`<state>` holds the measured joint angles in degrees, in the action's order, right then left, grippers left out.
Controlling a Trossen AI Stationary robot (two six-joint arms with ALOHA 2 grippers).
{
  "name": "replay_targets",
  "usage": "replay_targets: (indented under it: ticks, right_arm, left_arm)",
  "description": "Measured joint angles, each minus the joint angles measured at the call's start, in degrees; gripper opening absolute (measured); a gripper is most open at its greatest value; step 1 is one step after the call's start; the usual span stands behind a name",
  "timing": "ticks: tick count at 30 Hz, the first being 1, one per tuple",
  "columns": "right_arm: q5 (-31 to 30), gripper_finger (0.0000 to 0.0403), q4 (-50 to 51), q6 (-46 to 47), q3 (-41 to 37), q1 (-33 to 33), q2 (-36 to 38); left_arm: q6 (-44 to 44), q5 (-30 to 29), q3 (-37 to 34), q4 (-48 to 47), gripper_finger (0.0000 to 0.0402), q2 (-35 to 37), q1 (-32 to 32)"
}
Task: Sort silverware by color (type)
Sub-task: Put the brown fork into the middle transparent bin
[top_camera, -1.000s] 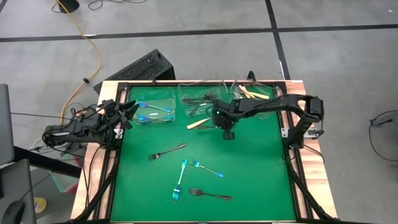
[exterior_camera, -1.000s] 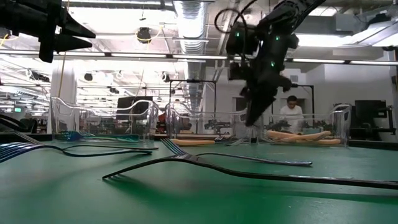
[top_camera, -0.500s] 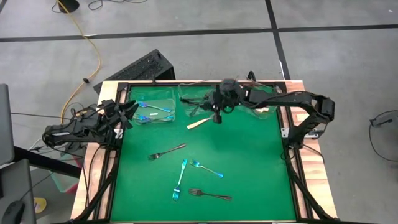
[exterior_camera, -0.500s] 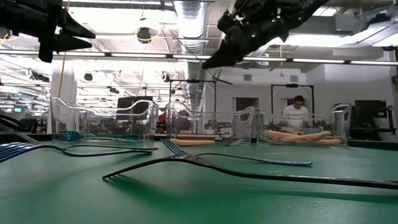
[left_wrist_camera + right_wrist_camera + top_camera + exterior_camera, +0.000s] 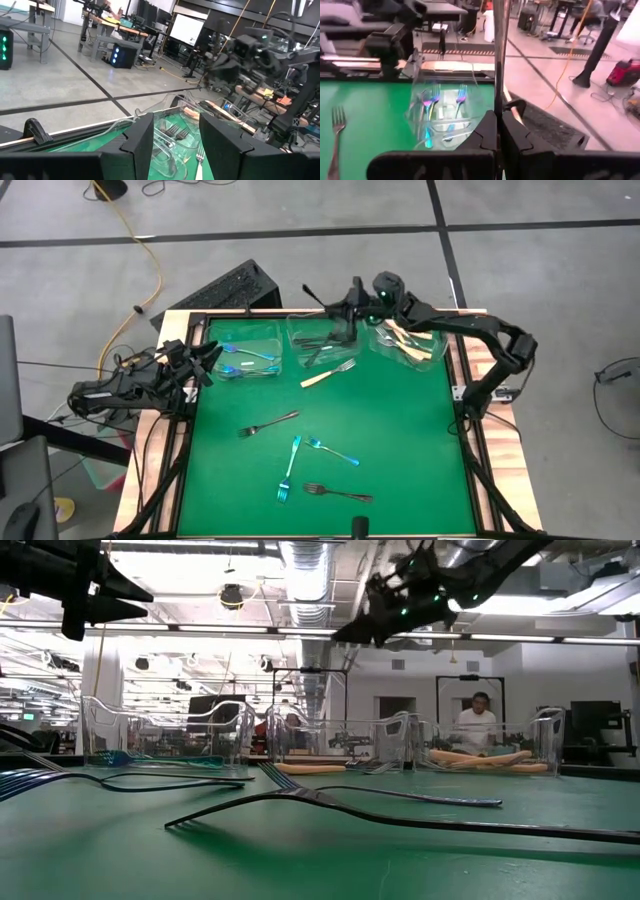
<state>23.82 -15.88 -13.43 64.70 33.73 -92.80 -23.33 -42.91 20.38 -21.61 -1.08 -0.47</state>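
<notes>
My right gripper (image 5: 345, 304) is high over the far rim of the middle clear tub (image 5: 320, 340), shut on a dark grey fork (image 5: 318, 293) that juts out beyond its fingertips. That tub holds dark forks. The left tub (image 5: 248, 352) holds blue forks and the right tub (image 5: 405, 338) cream-handled ones. A cream-handled fork (image 5: 328, 373) lies flat on the mat before the middle tub. My left gripper (image 5: 207, 360) hangs open and still at the table's left edge, beside the left tub. My right gripper pinches the dark fork's slim shaft (image 5: 498, 102) between its two shut fingers. The fork runs on along the fingers and out past their tips. The fingers lie about level, pointing toward the table's far left. The fork (image 5: 345, 633) is lifted clear, high above the tubs.
On the green mat lie a dark fork (image 5: 268, 423), two blue forks (image 5: 290, 468) (image 5: 332, 450) and another dark fork (image 5: 337, 493) near the near edge. The tubs stand in a row along the far edge. Beyond the table, a person (image 5: 481, 722) is in the room.
My right gripper has risen from the mat's middle and swung toward the far edge, over the middle tub. It has tipped from pointing down to about level. The dark fork has come up with it.
</notes>
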Motion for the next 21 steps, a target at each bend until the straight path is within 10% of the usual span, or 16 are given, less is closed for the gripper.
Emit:
replay_targets:
  ticks: [21]
  right_arm:
    - [-0.71, 0.0026, 29.31, -10.54, 11.99, 2.63, -11.57]
  left_arm:
    - [-0.25, -2.02, 0.00, -2.14, 0.0145, -0.02, 0.01]
